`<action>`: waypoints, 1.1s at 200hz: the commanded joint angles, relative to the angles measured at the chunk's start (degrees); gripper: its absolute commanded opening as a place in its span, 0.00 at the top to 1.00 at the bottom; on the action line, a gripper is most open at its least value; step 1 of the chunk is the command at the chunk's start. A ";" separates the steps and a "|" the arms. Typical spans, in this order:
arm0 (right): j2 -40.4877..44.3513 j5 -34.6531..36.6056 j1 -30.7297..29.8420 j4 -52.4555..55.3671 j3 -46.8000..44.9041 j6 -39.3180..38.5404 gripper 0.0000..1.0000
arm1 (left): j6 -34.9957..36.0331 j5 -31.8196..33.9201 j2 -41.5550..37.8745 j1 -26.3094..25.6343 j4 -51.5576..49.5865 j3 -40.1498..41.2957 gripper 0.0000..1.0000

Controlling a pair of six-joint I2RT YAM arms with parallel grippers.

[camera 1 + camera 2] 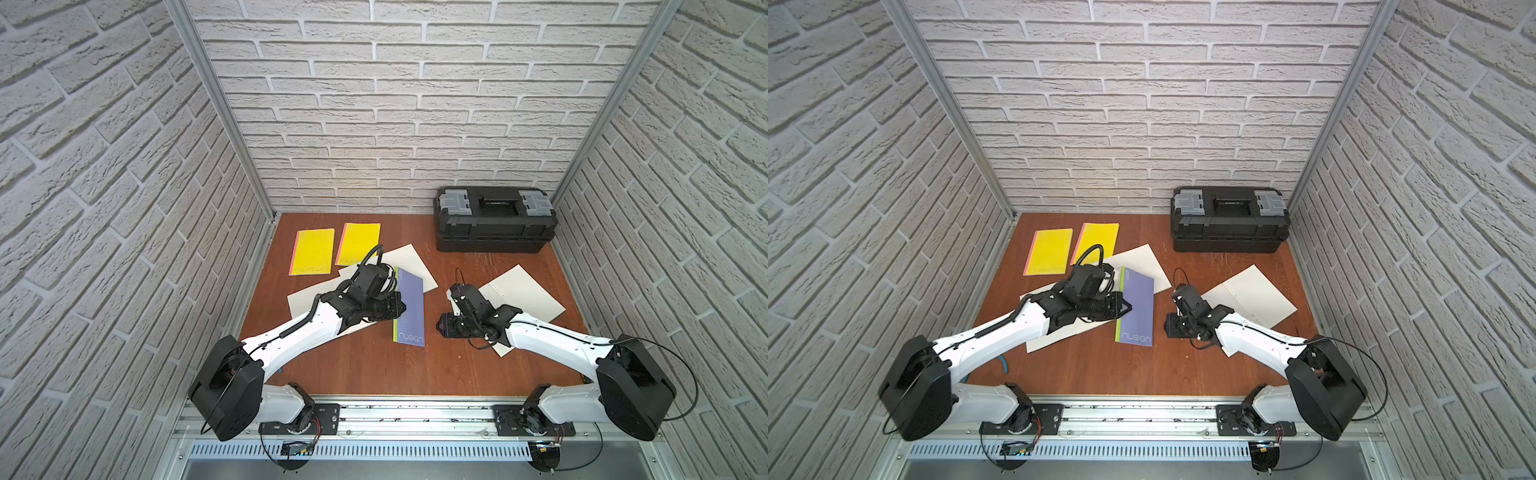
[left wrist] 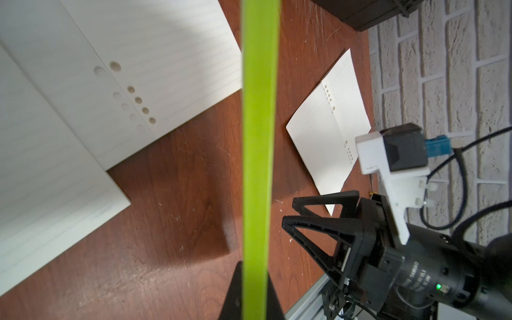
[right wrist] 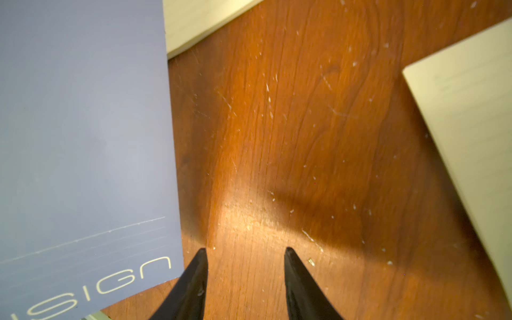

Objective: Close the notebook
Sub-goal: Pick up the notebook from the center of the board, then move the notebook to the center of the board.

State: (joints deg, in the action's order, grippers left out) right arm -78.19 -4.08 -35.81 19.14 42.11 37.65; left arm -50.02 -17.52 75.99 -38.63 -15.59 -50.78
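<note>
Pinching the notebook, left end effector clamps; right end effector gapes.

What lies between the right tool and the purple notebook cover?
Only a narrow strip of bare brown wooden table separates the right tool from the purple notebook cover; the right wrist view shows this best.

Wooden table with notebooks, toolbox

Counter made of wood, scratched and faintly glossy, notebook cover finished smooth and matt, pages made of paper, toolbox moulded in black matt plastic, walls textured rough like brick
</note>
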 commanded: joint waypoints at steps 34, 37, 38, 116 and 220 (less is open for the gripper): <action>-7.42 2.32 1.35 1.05 8.67 -4.03 0.57 | 5.03 -5.26 0.68 8.87 -4.14 -7.06 1.00; -7.70 2.32 1.42 1.01 8.89 -4.17 0.58 | 5.28 -5.43 0.99 9.24 -4.22 -7.39 1.00; -7.91 2.32 1.48 0.95 9.10 -4.21 0.58 | 5.33 -5.60 1.13 9.30 -4.24 -7.53 1.00; -20.35 -1.59 2.84 -2.46 21.36 -7.70 0.61 | 9.94 -9.94 8.59 18.86 -6.03 -18.05 1.00; -37.31 -9.10 3.02 -0.55 41.89 -10.93 0.63 | 9.64 -16.31 18.85 29.58 -3.28 -28.10 1.00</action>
State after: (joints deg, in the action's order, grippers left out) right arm -111.90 -9.91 -33.04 18.15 79.79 28.42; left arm -41.56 -31.05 93.12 -10.26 -22.04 -75.77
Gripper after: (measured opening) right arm 0.378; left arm 0.080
